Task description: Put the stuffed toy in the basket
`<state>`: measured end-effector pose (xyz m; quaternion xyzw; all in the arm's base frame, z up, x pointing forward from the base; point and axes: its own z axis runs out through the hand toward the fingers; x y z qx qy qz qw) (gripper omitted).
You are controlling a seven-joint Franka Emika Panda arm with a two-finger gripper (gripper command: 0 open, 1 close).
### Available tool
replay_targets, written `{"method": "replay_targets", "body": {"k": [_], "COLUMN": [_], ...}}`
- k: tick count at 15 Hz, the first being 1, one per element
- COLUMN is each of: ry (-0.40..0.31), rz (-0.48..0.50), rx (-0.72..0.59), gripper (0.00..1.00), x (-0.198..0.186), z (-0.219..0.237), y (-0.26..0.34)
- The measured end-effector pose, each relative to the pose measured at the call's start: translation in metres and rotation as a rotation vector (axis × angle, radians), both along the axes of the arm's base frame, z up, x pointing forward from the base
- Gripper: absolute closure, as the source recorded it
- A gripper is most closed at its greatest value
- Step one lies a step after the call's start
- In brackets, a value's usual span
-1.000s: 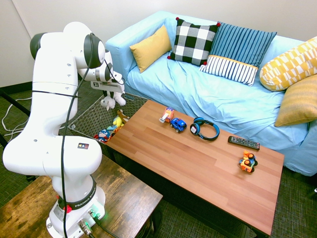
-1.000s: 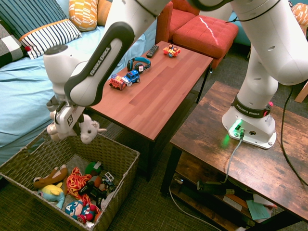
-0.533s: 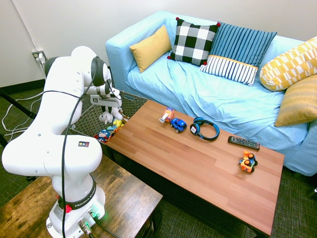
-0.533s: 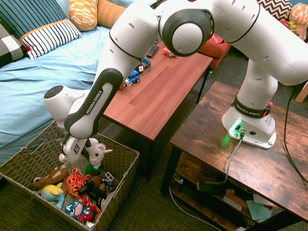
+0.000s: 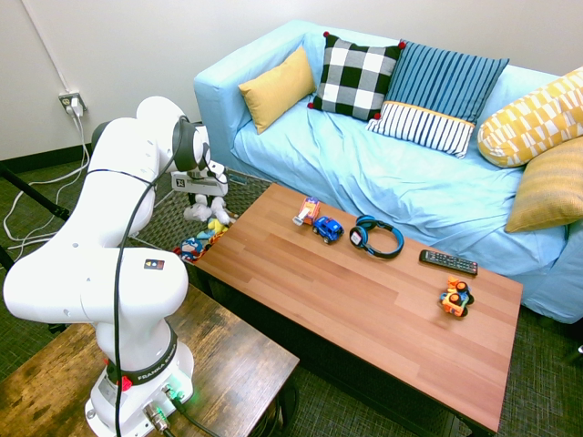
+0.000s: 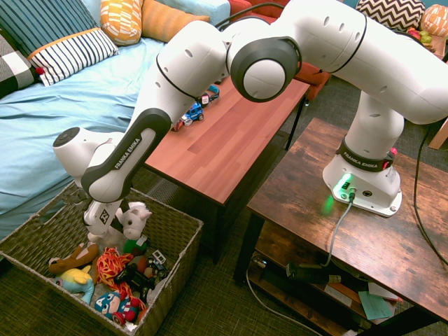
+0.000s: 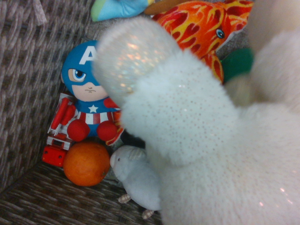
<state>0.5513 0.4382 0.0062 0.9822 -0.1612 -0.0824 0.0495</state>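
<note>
Here the basket, a woven bin on the floor beside the desk, already holds several toys. The arm folds steeply down into it, and the tool is closed on the stuffed toy, held just above the pile. Soft, light and compressible, the toy is best pinched at its body; it should drop harmlessly.

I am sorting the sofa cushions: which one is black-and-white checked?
The checked cushion, between the plain yellow cushion and the blue striped cushion. Only it has black-and-white squares and red corner pompoms.
</note>
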Motion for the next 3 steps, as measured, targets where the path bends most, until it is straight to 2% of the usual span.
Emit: {"method": "replay_targets", "body": {"k": [3], "ry": [-0.003], "rz": [-0.004], "rx": [0.001], "gripper": [0.0], "x": [0.0032], "z": [0.0049], "y": [0.0024]}}
